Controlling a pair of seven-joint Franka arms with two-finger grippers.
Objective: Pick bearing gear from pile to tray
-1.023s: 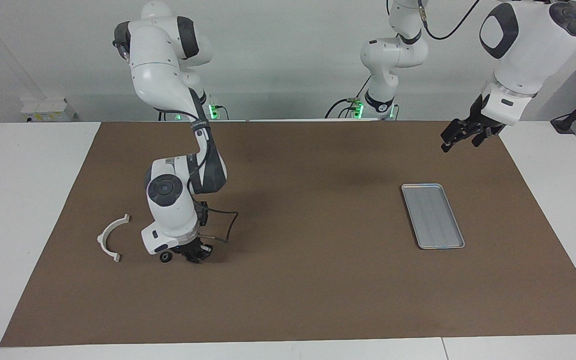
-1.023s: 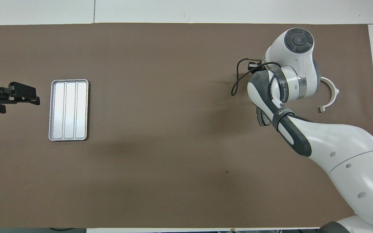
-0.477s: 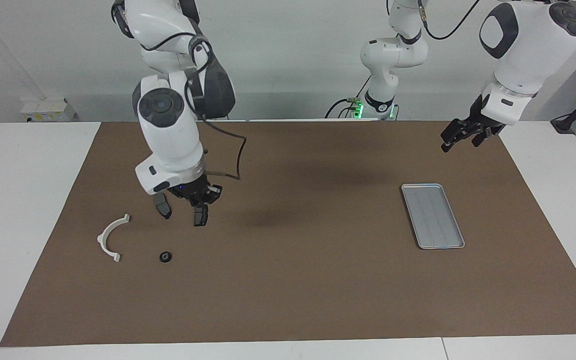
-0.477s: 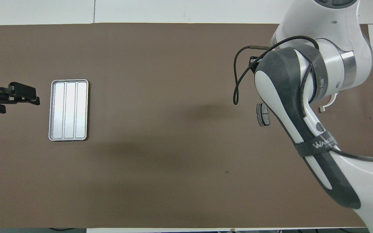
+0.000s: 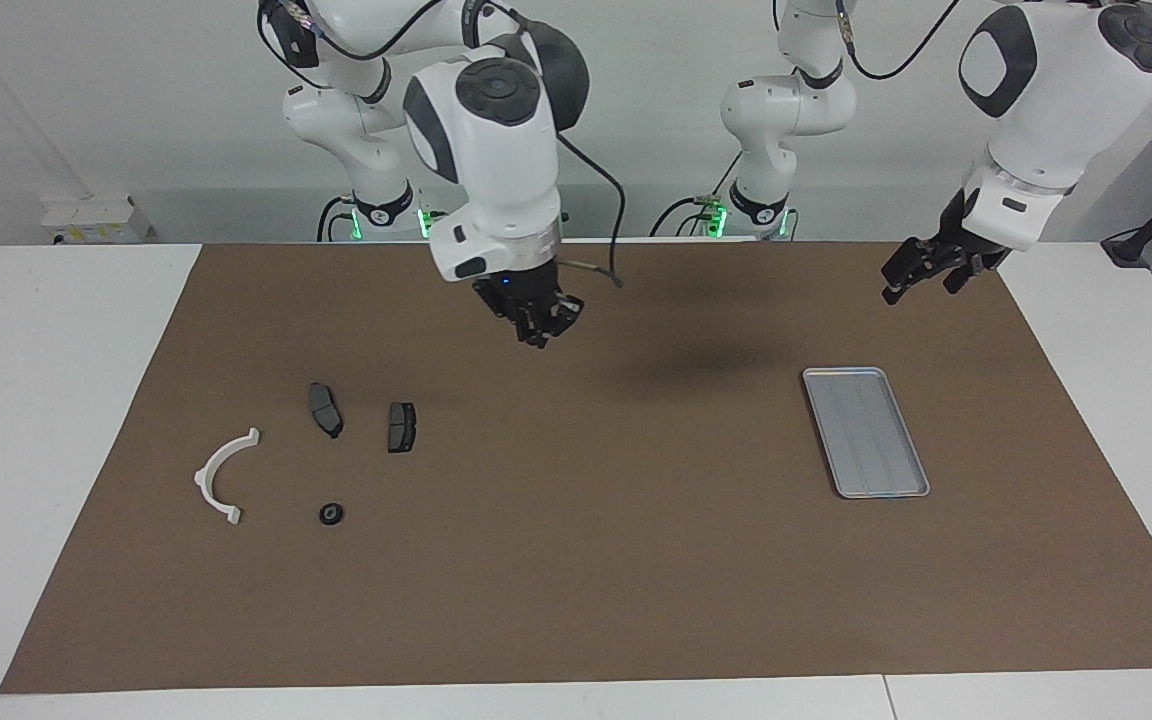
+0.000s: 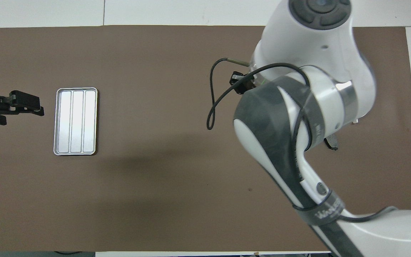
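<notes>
The pile lies toward the right arm's end of the table: two dark grey brake pads, a white half-ring bracket and one small black round bearing gear. My right gripper hangs high over the mat's middle, between pile and tray, with its fingers close together, and a small dark piece seems pinched at the tips. The silver tray is empty and also shows in the overhead view. My left gripper waits open in the air beside the tray, toward the left arm's end.
A brown mat covers the table. In the overhead view the right arm hides most of the pile; only one brake pad's end shows. A loose cable loops off the right wrist.
My right gripper rose from the mat beside the black round piece and swung toward the middle of the table, uncovering both brake pads. The left arm has not moved.
</notes>
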